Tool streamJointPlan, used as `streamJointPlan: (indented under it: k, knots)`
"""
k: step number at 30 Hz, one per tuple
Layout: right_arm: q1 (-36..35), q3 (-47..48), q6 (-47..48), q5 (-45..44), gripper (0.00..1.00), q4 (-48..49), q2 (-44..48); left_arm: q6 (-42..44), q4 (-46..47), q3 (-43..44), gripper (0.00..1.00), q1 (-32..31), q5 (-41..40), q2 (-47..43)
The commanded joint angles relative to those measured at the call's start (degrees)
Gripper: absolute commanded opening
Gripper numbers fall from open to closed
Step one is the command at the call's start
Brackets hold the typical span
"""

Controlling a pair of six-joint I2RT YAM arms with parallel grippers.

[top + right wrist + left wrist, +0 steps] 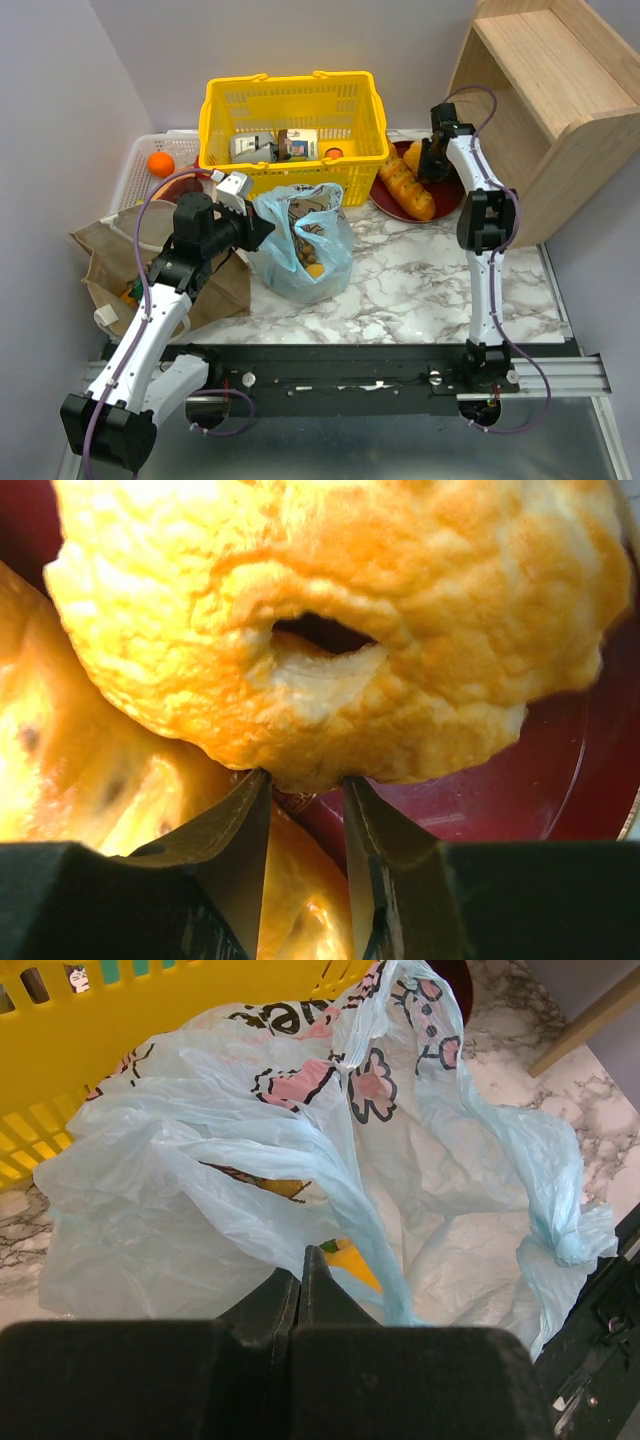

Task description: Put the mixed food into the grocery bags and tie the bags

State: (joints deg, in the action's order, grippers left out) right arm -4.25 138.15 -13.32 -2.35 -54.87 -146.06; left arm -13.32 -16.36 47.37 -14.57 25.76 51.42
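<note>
Honestly, nothing here is actually readable. The light-blue plastic bag (pixel 150 1220) has some black outlined lettering printed near its top, but it's crumpled and cut off, so no word comes through. The cartons (pixel 262 147) in the yellow basket (pixel 225 120) carry labels, way too small to read.

Marble table (pixel 420 280): blue bag (pixel 300 245), basket (pixel 295 110), plate (pixel 447 203)

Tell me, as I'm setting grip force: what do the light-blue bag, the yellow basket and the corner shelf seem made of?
Light-blue bag: thin plastic film, slightly glossy; it wrinkles and contents show through. Yellow basket: rigid moulded plastic, by its even mesh grid. Shelf: pale wood or veneer, matt; grain lines show.
</note>
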Motion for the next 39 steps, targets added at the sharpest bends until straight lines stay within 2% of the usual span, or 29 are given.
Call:
streamJointPlan:
  k: [1, 5, 8, 15, 17, 18, 19, 22, 25, 29, 33, 39]
  knots:
    - [0.3, -12.3, 0.9, 1.8, 0.01, 7.5, 6.9, 0.2, 0.8, -0.6, 0.0, 0.5, 0.4, -0.9]
    - [0.3, -24.7, 1.1, 1.4, 0.01, 16.4, 16.5, 0.1, 1.0, -0.5, 0.0, 0.5, 0.5, -0.1]
    - [0.2, -29.6, 0.8, 0.8, 0.01, 20.3, 22.4, 0.0, 1.1, -0.5, 0.0, 0.5, 0.9, 0.5]
    - [0.3, -33.6, 0.7, 0.7, 0.01, 22.0, 27.0, 0.0, 1.1, -0.5, 0.0, 0.7, 1.6, 1.3]
    - [0.3, -31.9, 2.2, 0.8, 0.02, 22.2, 25.5, -0.2, 1.2, -0.6, 0.0, 0.7, 1.7, 1.5]
    - [0.3, -29.6, 3.1, 1.0, 0.06, 19.1, 23.6, -0.2, 1.2, -0.5, 0.0, 0.8, 1.7, 1.7]
    - [0.3, -24.4, 3.8, 0.9, 0.21, 17.8, 19.9, -0.2, 1.2, -0.5, 0.0, 0.8, 1.8, 1.8]
    - [0.2, -16.7, 6.8, 1.1, 0.43, 11.8, 12.2, -0.3, 1.3, -0.4, 0.0, 0.8, 2.5, 2.2]
    - [0.2, -10.5, 9.6, 0.9, 0.57, 8.4, 8.9, -0.4, 1.3, -0.5, 0.0, 0.8, 2.5, 2.1]
    - [0.3, -11.1, 12.7, 1.2, 0.67, 8.3, 7.9, -0.6, 1.5, -0.5, 0.0, 0.9, 2.5, 2.5]
    - [0.3, -10.1, 17.6, 1.1, 0.68, 6.4, 5.9, -0.8, 1.9, -0.4, 0.0, 0.9, 3.3, 3.0]
    - [-0.9, -11.1, 23.9, -7.8, 0.69, 6.7, 3.0, -1.0, 2.1, -0.5, 0.0, 0.9, 3.8, 3.2]
